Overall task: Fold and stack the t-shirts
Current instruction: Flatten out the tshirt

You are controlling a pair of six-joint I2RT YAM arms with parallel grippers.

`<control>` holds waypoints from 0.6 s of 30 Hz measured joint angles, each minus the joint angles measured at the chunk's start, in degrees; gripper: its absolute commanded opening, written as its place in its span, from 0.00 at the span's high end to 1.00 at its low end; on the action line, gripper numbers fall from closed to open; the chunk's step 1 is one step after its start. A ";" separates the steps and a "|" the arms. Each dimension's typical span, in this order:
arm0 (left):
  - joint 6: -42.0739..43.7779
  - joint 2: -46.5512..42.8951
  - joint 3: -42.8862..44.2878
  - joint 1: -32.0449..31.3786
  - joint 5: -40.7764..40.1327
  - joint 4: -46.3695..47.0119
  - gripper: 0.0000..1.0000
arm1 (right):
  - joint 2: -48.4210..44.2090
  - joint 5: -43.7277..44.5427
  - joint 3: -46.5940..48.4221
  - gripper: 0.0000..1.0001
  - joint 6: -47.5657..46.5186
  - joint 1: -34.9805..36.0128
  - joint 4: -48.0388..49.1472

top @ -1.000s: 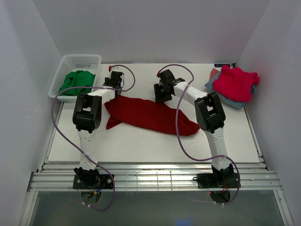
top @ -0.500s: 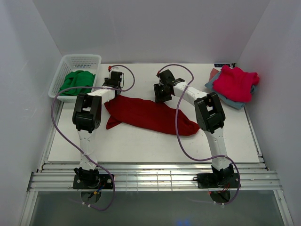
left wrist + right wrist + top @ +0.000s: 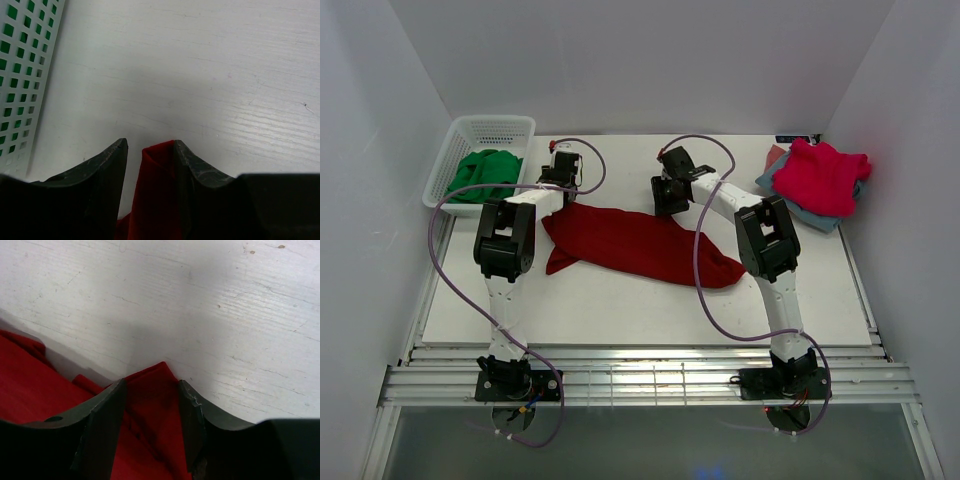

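The dark red t-shirt (image 3: 630, 245) lies stretched across the middle of the table. My left gripper (image 3: 560, 188) is at its far left edge. In the left wrist view the jaws stand narrowly apart, with a fold of the shirt (image 3: 157, 190) between them against the right finger. My right gripper (image 3: 667, 203) is at the shirt's far right corner, and that corner (image 3: 152, 405) fills the gap between its jaws. The pink-red t-shirt (image 3: 822, 175) lies on the grey-blue folded ones (image 3: 812, 213) at the far right.
A white basket (image 3: 470, 135) holding green cloth (image 3: 485, 172) stands at the far left, and its wall shows in the left wrist view (image 3: 25, 75). White walls close in the table on three sides.
My right gripper has shifted slightly away and to the right. The dark red t-shirt and the left gripper look unchanged.
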 measured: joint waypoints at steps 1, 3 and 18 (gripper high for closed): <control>0.00 0.00 -0.04 0.00 0.02 -0.02 0.48 | 0.00 0.17 0.00 0.48 0.00 -0.04 0.00; -0.02 0.00 -0.11 0.02 0.04 -0.04 0.49 | 0.00 0.39 0.00 0.48 -0.04 -0.15 0.00; -1.07 0.02 -0.09 0.31 0.79 -0.46 0.97 | 0.50 0.44 -0.17 0.92 -0.48 -0.66 0.76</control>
